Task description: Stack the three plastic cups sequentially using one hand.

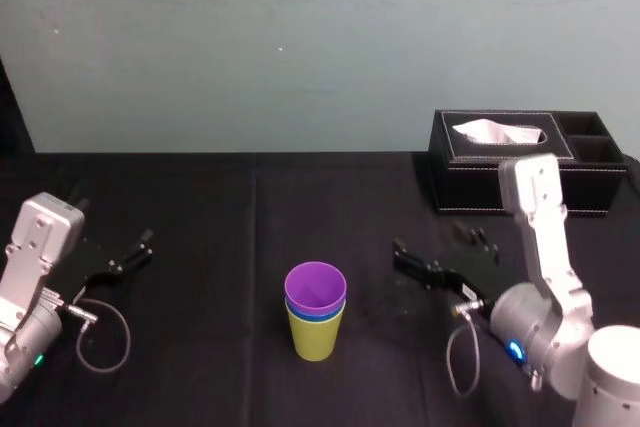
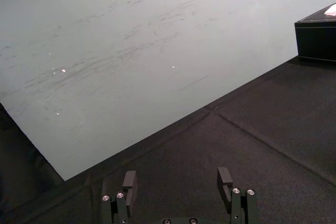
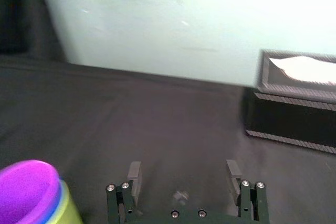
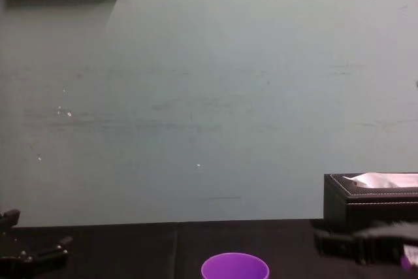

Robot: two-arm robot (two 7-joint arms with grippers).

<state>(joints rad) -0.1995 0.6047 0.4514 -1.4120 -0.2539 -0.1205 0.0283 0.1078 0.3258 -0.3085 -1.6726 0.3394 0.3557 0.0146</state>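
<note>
Stack of smooth tapered plastic cups point(image 1: 316, 317), purple in blue in yellow-green, upright at centre of black counter point(image 1: 200, 337); likely light, slick, best pinched at rim. Black right end effector point(image 1: 413, 261) at three o'clock, fingers apart, empty; left end effector point(image 1: 143, 246) parked at nine, apart too.

Lab-like room: black-draped table point(image 1: 200, 247), bare scuffed wall point(image 1: 300, 47)
</note>
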